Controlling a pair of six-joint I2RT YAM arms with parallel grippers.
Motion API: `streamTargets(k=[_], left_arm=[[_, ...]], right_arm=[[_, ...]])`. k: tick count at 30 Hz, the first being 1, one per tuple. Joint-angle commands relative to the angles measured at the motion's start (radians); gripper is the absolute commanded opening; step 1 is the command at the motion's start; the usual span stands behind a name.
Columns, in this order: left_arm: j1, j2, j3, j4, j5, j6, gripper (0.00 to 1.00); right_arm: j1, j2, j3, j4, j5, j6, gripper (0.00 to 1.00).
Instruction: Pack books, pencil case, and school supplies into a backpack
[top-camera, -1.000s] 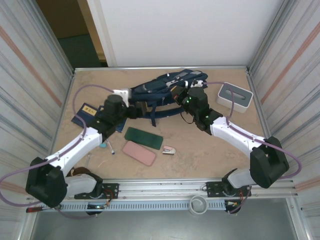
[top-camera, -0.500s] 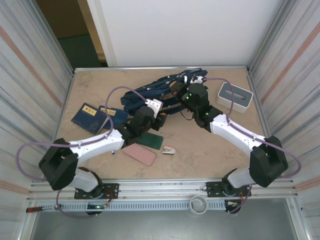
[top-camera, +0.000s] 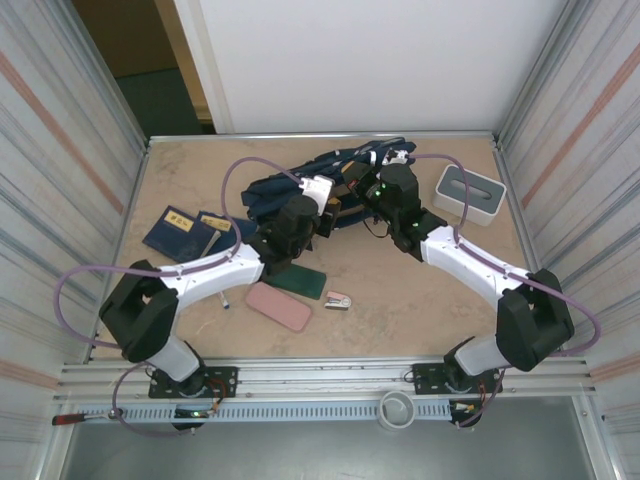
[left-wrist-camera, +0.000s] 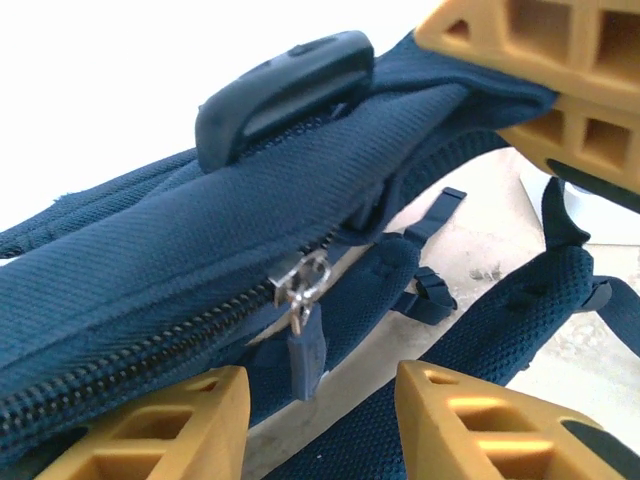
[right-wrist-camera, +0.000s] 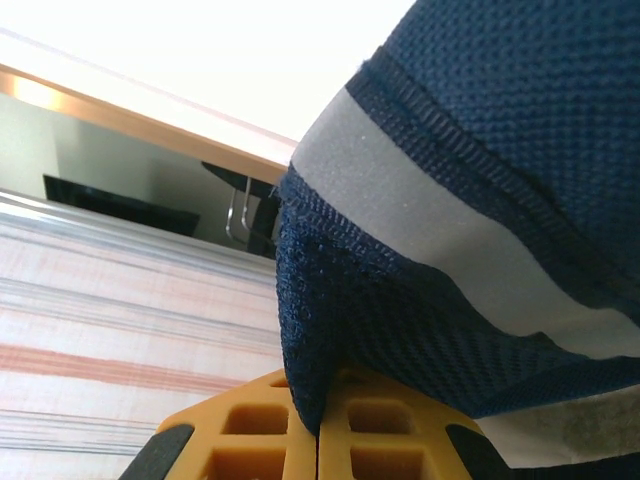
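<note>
Nearest the arm bases on the table (top-camera: 420, 310) lie a pink case (top-camera: 278, 306) and a small stapler (top-camera: 340, 299). Just beyond them are a dark green case (top-camera: 302, 281) and, half under the left arm, a thin sliver that is probably the pen (top-camera: 223, 299). The books (top-camera: 172, 232) sit side by side further left, the nearer one right beside the bag.

The backpack (top-camera: 275, 190) lies crumpled toward the far side of the table, and both arms meet over it. In the left wrist view the left gripper (left-wrist-camera: 320, 388) has its jaws spread. The zipper pull (left-wrist-camera: 308, 345) dangles between them, and neither finger appears to touch it. The zip reads as closed along the part in view. The right gripper (right-wrist-camera: 318, 425) has its fingers pressed together, pinching a fold of the backpack's navy fabric beside the pale stripe.

Risks from here:
- **Missed pull:** the tab is small and hangs loose, so the left jaws could close on webbing or on the padded strap below it. The zip would then stay put.
- **Lost hold:** the right claw has only a thin fold. A hard tug on the zip could drag that fold free or slide the whole bag across the table.
- **Nothing packed yet:** while the zip is closed, no item can go in.

Count:
- one backpack
- two books
- one pen
- one stapler
- two flat cases, either of which may be the pencil case
- one white box (top-camera: 468, 192) at the far right
</note>
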Motion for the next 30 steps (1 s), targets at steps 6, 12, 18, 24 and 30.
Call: streamTargets(k=[6, 12, 18, 24, 30], left_arm=[[0.041, 0.041, 0.069, 0.05, -0.002, -0.029, 0.32], [0.063, 0.032, 0.065, 0.053, 0.069, -0.04, 0.02], [0.1, -0.032, -0.03, 0.067, 0.139, -0.042, 0.0], [0.148, -0.093, -0.102, 0.036, 0.156, -0.06, 0.0], [0.212, -0.144, -0.138, -0.034, 0.172, -0.074, 0.0]], right_arm=[[-0.012, -0.013, 0.024, 0.123, -0.029, 0.038, 0.0], [-0.036, -0.015, -0.007, 0.108, -0.039, 0.019, 0.0], [-0.104, -0.011, -0.034, 0.039, -0.134, -0.034, 0.0], [-0.15, 0.006, -0.047, -0.013, -0.192, -0.045, 0.0], [-0.193, 0.018, -0.038, -0.049, -0.225, -0.063, 0.0]])
